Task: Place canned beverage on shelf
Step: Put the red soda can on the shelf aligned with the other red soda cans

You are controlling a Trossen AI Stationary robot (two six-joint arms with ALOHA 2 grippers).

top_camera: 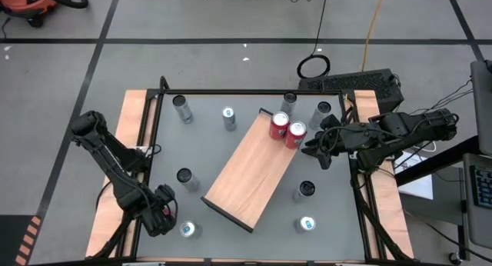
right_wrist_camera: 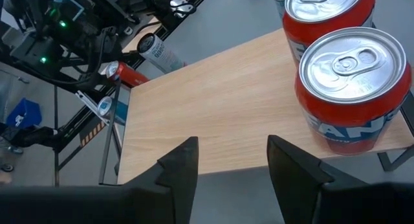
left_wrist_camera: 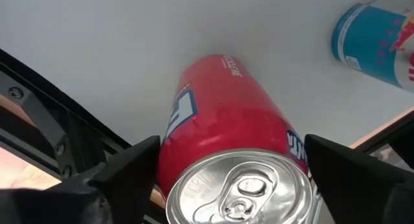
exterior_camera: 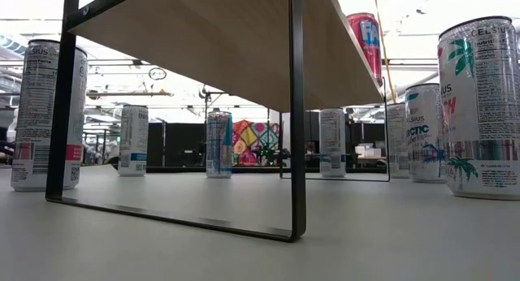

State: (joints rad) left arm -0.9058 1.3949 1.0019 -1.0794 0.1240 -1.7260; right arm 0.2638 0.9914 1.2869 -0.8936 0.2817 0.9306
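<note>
Two red cans upright on the shelf, touching each other, crowded onto its far end close to the corner and the long edge on the right arm's side. Rest of the board bare wood, from the pair down to the near end: ample open room along its length. Set diagonally across the grey table, raised on thin black legs, with clear space underneath in the low view.

Right gripper just beside that long edge, near the two cans but apart from them; jaws partly spread, nothing between them.

Left gripper low at the near left corner of the table, close to the black rail along that side. Jaws spread wide to either side of a third red can, standing on the tabletop, well apart from the shelf; pads very near its sides, contact not discernible.

Eight more cans scattered on the table around the board: four along the far side, two by the left long edge, two off the right long edge, narrowing the lanes on both flanks.
</note>
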